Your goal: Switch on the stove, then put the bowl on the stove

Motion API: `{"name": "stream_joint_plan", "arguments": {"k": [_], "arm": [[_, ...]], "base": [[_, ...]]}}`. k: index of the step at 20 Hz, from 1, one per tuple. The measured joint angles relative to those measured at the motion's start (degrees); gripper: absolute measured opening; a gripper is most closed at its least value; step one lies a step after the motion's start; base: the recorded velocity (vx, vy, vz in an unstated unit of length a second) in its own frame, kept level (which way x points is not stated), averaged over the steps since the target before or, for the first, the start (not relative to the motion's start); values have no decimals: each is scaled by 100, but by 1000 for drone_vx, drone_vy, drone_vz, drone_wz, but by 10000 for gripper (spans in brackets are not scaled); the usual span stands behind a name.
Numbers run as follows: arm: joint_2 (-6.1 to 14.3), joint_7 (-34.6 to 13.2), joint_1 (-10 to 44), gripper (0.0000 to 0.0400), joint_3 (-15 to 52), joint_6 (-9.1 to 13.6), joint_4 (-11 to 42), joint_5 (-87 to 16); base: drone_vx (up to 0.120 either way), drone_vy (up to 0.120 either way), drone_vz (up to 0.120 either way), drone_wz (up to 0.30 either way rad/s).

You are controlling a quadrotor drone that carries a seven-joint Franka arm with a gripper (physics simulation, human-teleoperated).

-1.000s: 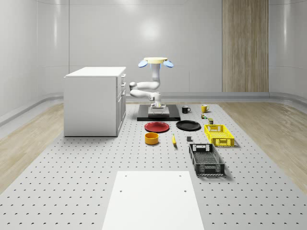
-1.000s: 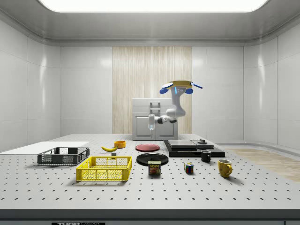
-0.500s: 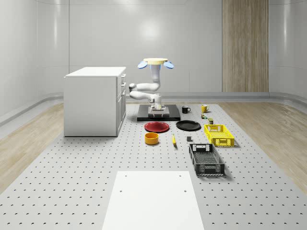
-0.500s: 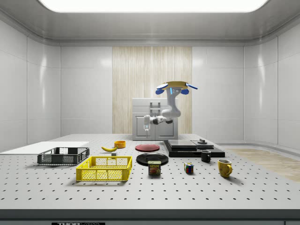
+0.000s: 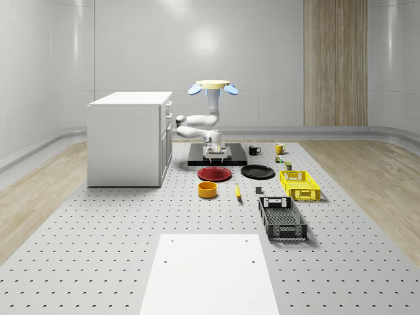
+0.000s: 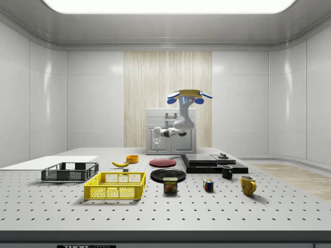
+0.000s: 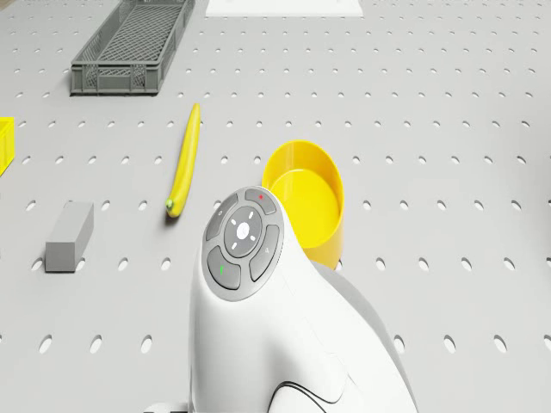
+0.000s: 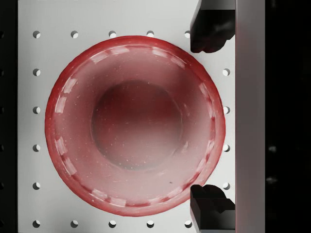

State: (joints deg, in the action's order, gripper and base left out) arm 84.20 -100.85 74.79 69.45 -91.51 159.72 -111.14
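In the whole-scene view you can count one drone (image 5: 212,85) hovering above the plate-side edge of the single black stove (image 5: 230,161), with its arm folded down beside the one white cabinet (image 5: 128,138). On the table (image 5: 98,230) there are two plates, a red plate (image 5: 214,173) and a black plate (image 5: 257,172). There are also two mugs, a black mug (image 5: 254,149) and a yellow mug (image 5: 279,148), and two open carriers, a yellow basket (image 5: 299,184) and a dark crate (image 5: 281,218), both showing bare floors. One yellow bowl (image 5: 207,189) sits on the table just in front of the red plate, apart from the stove, and one banana (image 5: 237,191) lies beside it. In the side view the gripper (image 6: 156,139) hangs in the air above the table, on the side view's left of the stove and higher than the red plate. You can also pick out one can (image 6: 170,185) whose label reads SPAM and one coloured cube (image 6: 208,185) near it. In the drone view the bowl's inside is plain yellow with nothing in it. The banana and one small grey block (image 7: 69,235) lie close by, and the white arm (image 7: 267,318) sits in front. In the wrist view the two dark fingertips (image 8: 209,29) are spread wide over the red plate's rim, holding nothing.
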Motion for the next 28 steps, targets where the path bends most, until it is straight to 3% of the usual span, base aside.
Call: {"name": "stream_joint_plan", "arguments": {"k": [26,28], "arm": [[23,-7,9,400,3,-22,-2,10],[25,-8,10,400,3,-23,-2,11]], "base": [[120,0,0,0],[120,120,0,0]]}}
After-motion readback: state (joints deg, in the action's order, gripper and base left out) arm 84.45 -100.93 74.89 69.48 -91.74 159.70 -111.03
